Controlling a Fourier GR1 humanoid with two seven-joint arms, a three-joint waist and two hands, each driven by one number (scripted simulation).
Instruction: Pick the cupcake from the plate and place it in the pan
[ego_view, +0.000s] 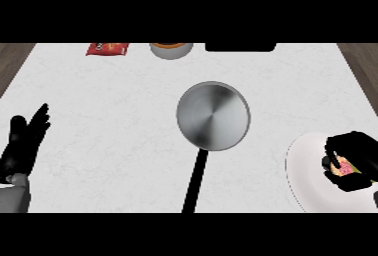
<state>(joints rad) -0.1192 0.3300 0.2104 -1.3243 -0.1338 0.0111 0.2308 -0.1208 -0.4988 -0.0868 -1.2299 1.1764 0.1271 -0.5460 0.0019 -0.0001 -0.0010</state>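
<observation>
Landmark: round grey metal pan (212, 115) with a long black handle, lying flat near the middle of the white marbled counter (111, 150); handle runs from the pan's near rim toward the view's lower edge.

Item 1: round white plate (310, 180), to the right of the pan and nearer the robot, well apart from the pan's rim, partly cut off by the view's right edge.

Item 2: small cupcake with pink and yellow-green top (344, 167), over the plate's right part, to the right of the pan. Only a small part of it shows between black fingers.

Item 3: right robot hand (353, 150), black, over the plate, fingers curled round the cupcake and hiding most of it.

Item 4: left robot hand (26, 137), black on a grey forearm, far to the left of the pan at the view's edge, fingers straight and pointing up, holding nothing, resting.

Item 5: red snack packet (108, 48), beyond the pan and to its left, at the counter's far edge.

Item 6: pale round bowl with orange-brown contents (171, 50), beyond the pan, just right of the packet.

Item 7: black rectangular object (240, 47), beyond the pan, to the right of the bowl; what it is cannot be told.
</observation>
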